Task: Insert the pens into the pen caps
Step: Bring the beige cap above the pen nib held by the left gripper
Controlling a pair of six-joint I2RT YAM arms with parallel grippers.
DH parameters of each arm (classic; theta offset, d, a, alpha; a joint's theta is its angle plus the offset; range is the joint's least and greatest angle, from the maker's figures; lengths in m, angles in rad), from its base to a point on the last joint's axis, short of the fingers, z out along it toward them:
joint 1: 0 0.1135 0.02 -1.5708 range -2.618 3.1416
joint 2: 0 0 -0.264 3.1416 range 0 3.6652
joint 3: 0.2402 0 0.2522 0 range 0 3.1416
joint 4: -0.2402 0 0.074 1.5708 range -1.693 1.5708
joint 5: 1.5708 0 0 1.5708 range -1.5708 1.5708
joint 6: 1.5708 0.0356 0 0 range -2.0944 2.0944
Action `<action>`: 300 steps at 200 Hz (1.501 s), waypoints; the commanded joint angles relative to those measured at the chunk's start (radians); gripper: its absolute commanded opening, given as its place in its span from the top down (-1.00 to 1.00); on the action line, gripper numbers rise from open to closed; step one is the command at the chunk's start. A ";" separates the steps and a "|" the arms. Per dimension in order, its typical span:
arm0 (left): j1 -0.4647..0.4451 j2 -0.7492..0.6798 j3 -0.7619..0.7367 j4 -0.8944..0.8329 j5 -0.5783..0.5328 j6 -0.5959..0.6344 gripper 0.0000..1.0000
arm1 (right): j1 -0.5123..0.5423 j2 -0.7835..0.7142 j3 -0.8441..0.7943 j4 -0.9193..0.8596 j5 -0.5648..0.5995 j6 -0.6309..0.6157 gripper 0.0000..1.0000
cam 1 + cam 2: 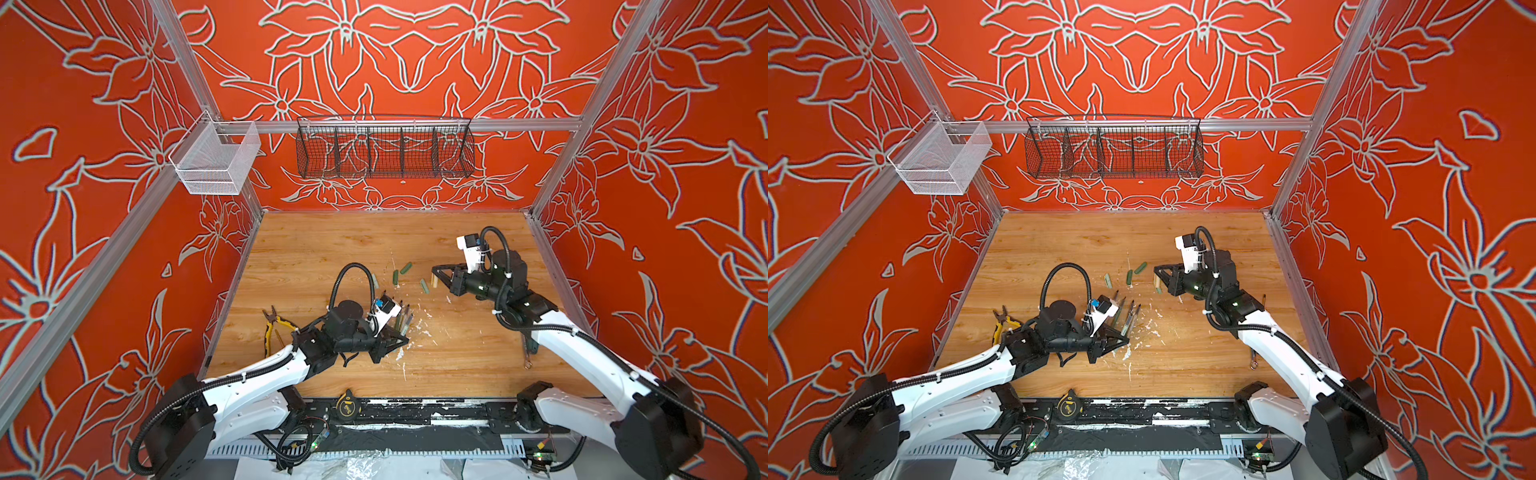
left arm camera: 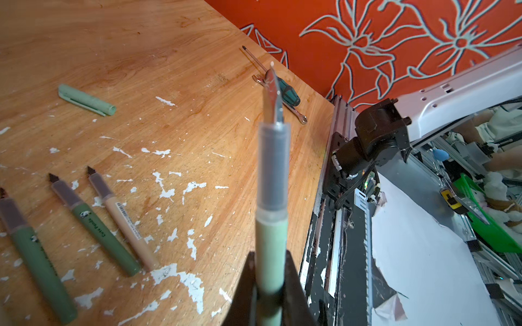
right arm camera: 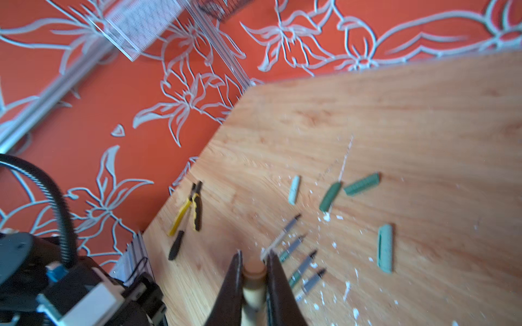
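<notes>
- Left gripper (image 2: 269, 265) clenched on pale green pen (image 2: 271, 225), raised above the table (image 2: 141, 56)
- Right gripper (image 3: 254, 264) clenched on tan cap (image 3: 253, 288), well apart from pen
- Risk: colours mismatch; an off-axis approach may jam pen against cap rim

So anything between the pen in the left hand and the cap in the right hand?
Nothing visible. The left hand grips the pale green pen, the right hand the tan cap, with open air between them. The spare pens and caps lie flat on the table.
</notes>
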 commanded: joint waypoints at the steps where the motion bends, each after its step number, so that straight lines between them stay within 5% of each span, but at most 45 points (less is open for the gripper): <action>1: 0.002 0.014 0.006 0.042 0.036 0.033 1.00 | 0.036 -0.028 -0.063 0.194 -0.006 0.094 1.00; 76: 0.004 -0.033 -0.012 0.063 -0.012 0.030 1.00 | 0.198 -0.018 -0.123 0.435 0.107 0.182 1.00; 300: 0.081 -0.146 -0.059 0.136 0.029 -0.010 1.00 | 0.325 0.020 -0.104 0.508 0.118 0.193 1.00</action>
